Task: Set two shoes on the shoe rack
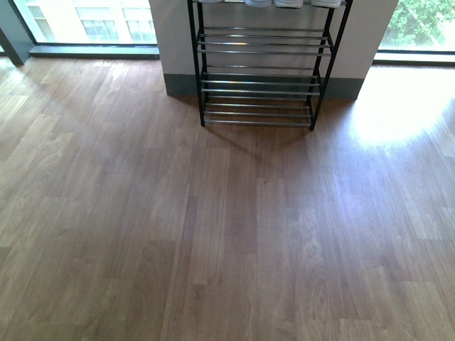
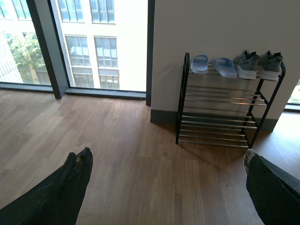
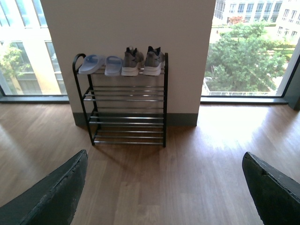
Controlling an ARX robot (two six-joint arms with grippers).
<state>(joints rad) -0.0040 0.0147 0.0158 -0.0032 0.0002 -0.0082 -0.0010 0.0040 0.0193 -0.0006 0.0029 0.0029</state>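
Wood floor [image 1: 213,234] before the shoe rack [image 3: 126,112] lies bare. Both shoes [image 3: 140,62] seemingly sit atop the rack beside blue slippers [image 3: 99,64], so nothing remains. Left gripper [image 2: 164,187] and right gripper [image 3: 164,187] hold nothing, jaws spread.

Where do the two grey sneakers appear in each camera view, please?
Front view: only white soles show at the picture's top edge, on the shoe rack.
Left wrist view: the sneakers stand side by side on the top shelf, beside blue slippers.
Right wrist view: the pair is on the top shelf, again beside the slippers.
Shared landmark: the black-framed rack against the white wall.
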